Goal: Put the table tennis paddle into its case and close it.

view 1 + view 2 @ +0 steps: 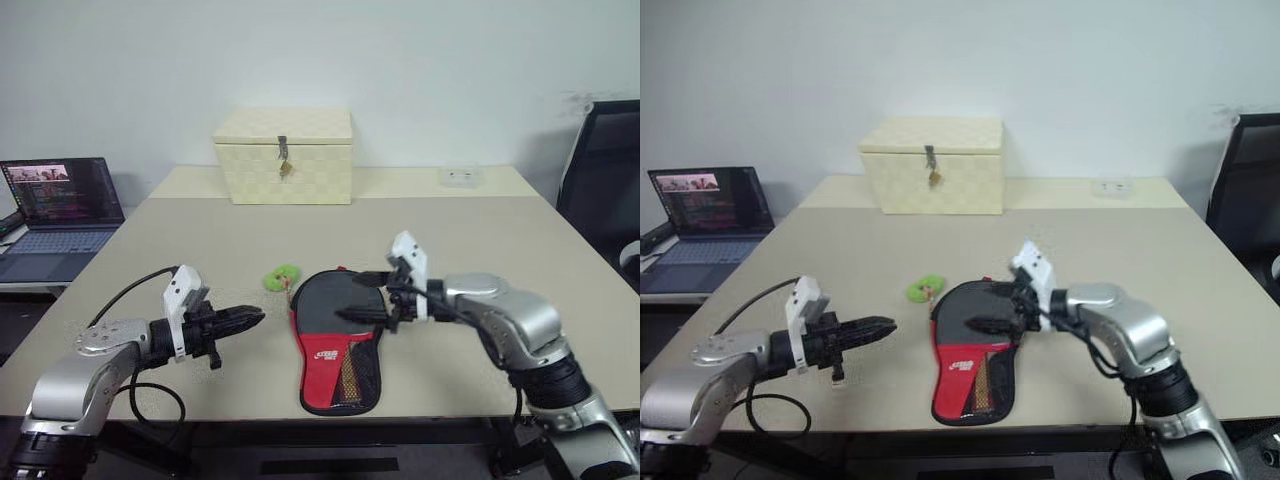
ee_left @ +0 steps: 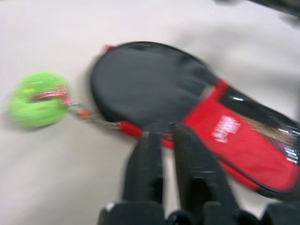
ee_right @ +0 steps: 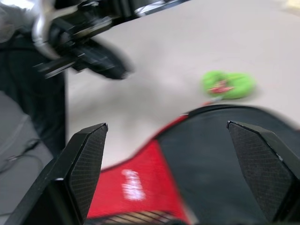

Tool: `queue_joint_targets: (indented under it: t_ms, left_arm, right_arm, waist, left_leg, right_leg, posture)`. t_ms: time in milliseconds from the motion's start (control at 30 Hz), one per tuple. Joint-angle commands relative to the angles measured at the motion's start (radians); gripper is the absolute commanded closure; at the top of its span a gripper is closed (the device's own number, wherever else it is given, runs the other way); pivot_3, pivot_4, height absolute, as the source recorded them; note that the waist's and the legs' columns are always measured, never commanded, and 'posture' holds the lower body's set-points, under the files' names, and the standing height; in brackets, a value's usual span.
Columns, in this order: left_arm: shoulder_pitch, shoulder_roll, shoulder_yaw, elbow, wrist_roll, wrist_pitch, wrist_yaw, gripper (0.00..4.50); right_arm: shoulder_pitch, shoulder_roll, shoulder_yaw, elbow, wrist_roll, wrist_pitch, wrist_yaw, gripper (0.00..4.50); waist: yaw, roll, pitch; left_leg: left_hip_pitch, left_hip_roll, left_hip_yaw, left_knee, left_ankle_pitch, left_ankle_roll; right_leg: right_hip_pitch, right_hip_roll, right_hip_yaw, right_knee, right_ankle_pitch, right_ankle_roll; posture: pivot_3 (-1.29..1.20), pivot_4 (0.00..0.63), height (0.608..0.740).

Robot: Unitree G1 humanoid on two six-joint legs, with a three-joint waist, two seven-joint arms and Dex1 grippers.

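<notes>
The case (image 1: 335, 335) lies flat near the table's front edge, black round end away from me, red panel and mesh pocket toward me. It looks closed, and a green fluffy tag (image 1: 283, 277) lies at its zip end. The table tennis paddle is hidden. My right gripper (image 1: 362, 296) hovers over the right side of the case's black round part, its jaws wide open and empty; its wrist view shows both fingers (image 3: 84, 164) spread above the case (image 3: 220, 159). My left gripper (image 1: 258, 316) points at the case from the left, a short way off, with its fingers (image 2: 150, 154) slightly apart and empty.
A cream woven box (image 1: 284, 155) with a metal latch stands at the back of the table (image 1: 450, 230). A small white object (image 1: 460, 176) lies at the back right. An open laptop (image 1: 60, 205) sits on a lower surface at left, a black chair (image 1: 605, 180) at right.
</notes>
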Motion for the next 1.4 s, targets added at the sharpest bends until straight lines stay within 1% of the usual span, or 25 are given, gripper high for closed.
queue_joint_targets:
  t_ms: [33, 100, 133, 200, 267, 467, 667, 767, 833, 967, 1100, 1267, 1400]
  left_arm:
    - [-0.076, -0.023, 0.008, 0.067, 0.062, -0.062, 0.07, 2.45]
    - [-0.124, -0.048, -0.002, 0.116, 0.088, -0.083, 0.099, 1.7]
    - [-0.145, -0.057, -0.011, 0.14, 0.109, -0.091, 0.115, 1.37]
    - [-0.185, -0.071, -0.033, 0.193, 0.153, -0.118, 0.135, 0.61]
    - [-0.235, -0.083, -0.058, 0.262, 0.196, -0.143, 0.152, 0.01]
    - [-0.429, -0.14, -0.119, 0.523, 0.279, -0.156, 0.176, 0.01]
    - [-0.67, -0.22, -0.182, 0.943, 0.386, -0.239, 0.157, 0.01]
    - [-0.753, -0.252, -0.191, 1.117, 0.425, -0.284, 0.149, 0.01]
    - [-0.788, -0.271, -0.196, 1.198, 0.451, -0.314, 0.145, 0.01]
    - [-0.825, -0.289, -0.19, 1.279, 0.484, -0.366, 0.155, 0.01]
    - [-0.837, -0.294, -0.179, 1.302, 0.494, -0.383, 0.147, 0.01]
    - [-0.824, -0.295, -0.167, 1.308, 0.503, -0.391, 0.143, 0.01]
    - [-0.824, -0.3, -0.161, 1.314, 0.508, -0.391, 0.149, 0.01]
  right_arm:
    - [0.008, 0.111, 0.016, 0.028, -0.059, -0.028, -0.144, 0.0]
    - [0.002, 0.185, -0.016, 0.079, -0.081, -0.035, -0.231, 0.0]
    - [0.0, 0.205, -0.023, 0.093, -0.089, -0.034, -0.25, 0.0]
    - [0.0, 0.214, -0.013, 0.103, -0.106, -0.039, -0.259, 0.0]
    - [0.003, 0.203, 0.004, 0.105, -0.121, -0.044, -0.252, 0.0]
    - [-0.003, 0.187, -0.003, 0.122, -0.139, -0.049, -0.249, 0.0]
    - [0.008, 0.198, 0.013, 0.107, -0.154, -0.048, -0.251, 0.0]
    - [0.019, 0.195, 0.019, 0.094, -0.157, -0.043, -0.251, 0.0]
    - [0.029, 0.188, 0.026, 0.08, -0.159, -0.039, -0.248, 0.0]
    - [0.037, 0.194, 0.034, 0.068, -0.169, -0.069, -0.248, 0.0]
    - [0.022, 0.227, 0.05, 0.12, -0.2, -0.13, -0.248, 0.0]
    - [-0.023, 0.268, 0.12, 0.366, -0.316, -0.227, -0.271, 0.0]
    - [-0.012, 0.262, 0.141, 0.418, -0.359, -0.24, -0.262, 0.0]
  waist:
    - [0.0, 0.0, 0.0]
    - [0.002, 0.0, 0.0]
    - [0.002, 0.0, 0.0]
    - [0.004, 0.0, 0.0]
    - [0.009, 0.0, 0.0]
    - [0.014, 0.0, 0.0]
    - [0.016, 0.0, 0.0]
    - [0.014, 0.0, 0.0]
    - [0.014, 0.0, 0.0]
    - [0.014, 0.0, 0.0]
    - [0.013, -0.001, 0.0]
    - [0.012, -0.001, 0.0]
    - [0.012, -0.001, -0.001]
  left_leg:
    - [0.0, 0.0, 0.0, 0.001, 0.0, 0.0]
    - [0.0, 0.0, 0.0, 0.002, 0.0, 0.0]
    - [0.0, 0.0, -0.001, 0.003, 0.0, 0.0]
    - [0.0, 0.0, 0.0, 0.003, 0.0, -0.001]
    - [-0.001, -0.002, 0.001, 0.003, 0.0, 0.0]
    - [-0.004, -0.003, 0.0, 0.007, 0.0, 0.0]
    - [-0.007, -0.006, 0.0, 0.009, 0.0, 0.0]
    - [-0.008, -0.007, 0.0, 0.009, 0.0, 0.0]
    - [-0.008, -0.008, 0.0, 0.009, 0.0, 0.0]
    - [-0.01, -0.007, 0.0, 0.009, 0.0, 0.0]
    - [-0.01, -0.008, 0.0, 0.01, 0.0, 0.0]
    - [-0.009, -0.008, 0.001, 0.01, 0.0, 0.0]
    - [-0.009, -0.008, 0.0, 0.011, 0.0, 0.0]
  right_leg:
    - [0.0, 0.0, 0.0, 0.0, 0.0, 0.0]
    - [0.0, 0.0, 0.0, 0.001, 0.0, 0.0]
    - [0.0, 0.0, -0.001, 0.001, 0.0, 0.0]
    - [0.0, 0.0, -0.001, 0.001, 0.001, 0.001]
    - [0.0, 0.0, -0.002, 0.001, 0.002, 0.002]
    - [-0.001, -0.001, -0.004, 0.001, 0.003, 0.003]
    - [-0.001, 0.0, -0.007, 0.001, 0.003, 0.004]
    - [-0.002, 0.0, -0.006, 0.001, 0.003, 0.005]
    - [-0.003, 0.0, -0.006, 0.001, 0.003, 0.005]
    - [-0.005, 0.0, -0.005, 0.001, 0.003, 0.005]
    - [-0.006, 0.0, -0.005, 0.003, 0.003, 0.005]
    - [-0.006, 0.0, -0.005, 0.005, 0.003, 0.005]
    - [-0.006, 0.0, -0.004, 0.006, 0.003, 0.005]
  posture:
    - [0.0, 0.15, 0.74]
    - [0.0, 0.15, 0.74]
    - [0.0, 0.15, 0.74]
    - [0.0, 0.15, 0.74]
    - [0.0, 0.15, 0.74]
    - [0.0, 0.15, 0.74]
    - [0.0, 0.15, 0.74]
    - [0.0, 0.15, 0.74]
    - [0.0, 0.15, 0.74]
    - [0.0, 0.15, 0.74]
    - [0.0, 0.15, 0.74]
    - [0.0, 0.15, 0.74]
    - [0.0, 0.15, 0.74]
